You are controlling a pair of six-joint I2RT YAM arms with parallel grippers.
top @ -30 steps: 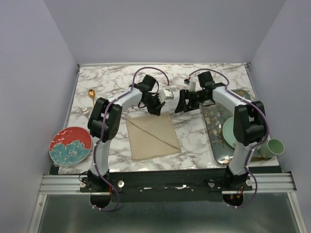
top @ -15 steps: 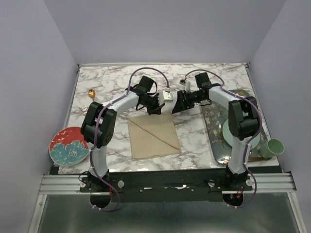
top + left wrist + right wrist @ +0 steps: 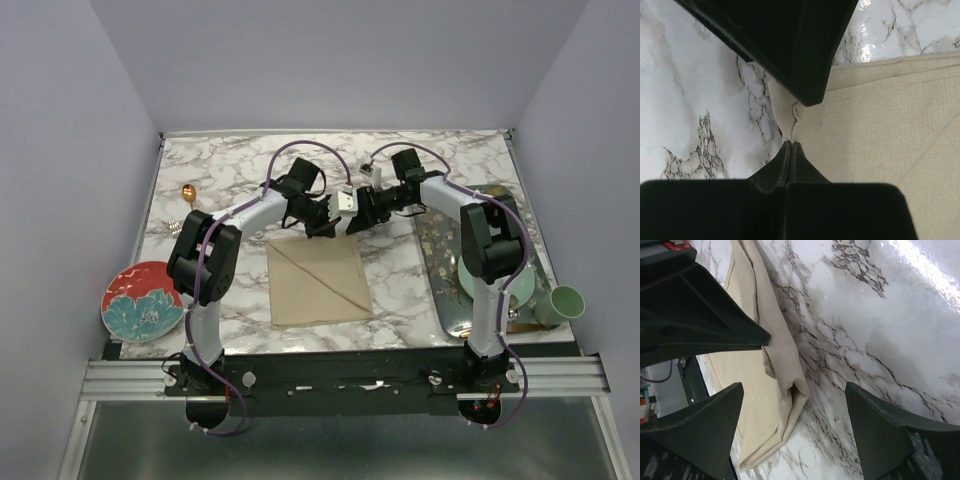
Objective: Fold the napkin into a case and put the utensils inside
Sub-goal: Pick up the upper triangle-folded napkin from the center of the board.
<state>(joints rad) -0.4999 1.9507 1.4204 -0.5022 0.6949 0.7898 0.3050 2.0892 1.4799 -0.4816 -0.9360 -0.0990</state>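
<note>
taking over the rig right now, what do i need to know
Left gripper: shut on the napkin's far edge.
Right gripper: open, fingers either side of the napkin's far right corner, not gripping.
Napkin: folded flat mid-table, diagonal crease showing, not yet a case.
Spoon: on the table, far left; fork not clearly seen.
To do: finish the case, put both utensils inside.

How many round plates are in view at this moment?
2. A red floral plate sits near the table's front left corner. A pale green plate lies on the patterned oblong tray at right, partly hidden by the right arm.
</note>
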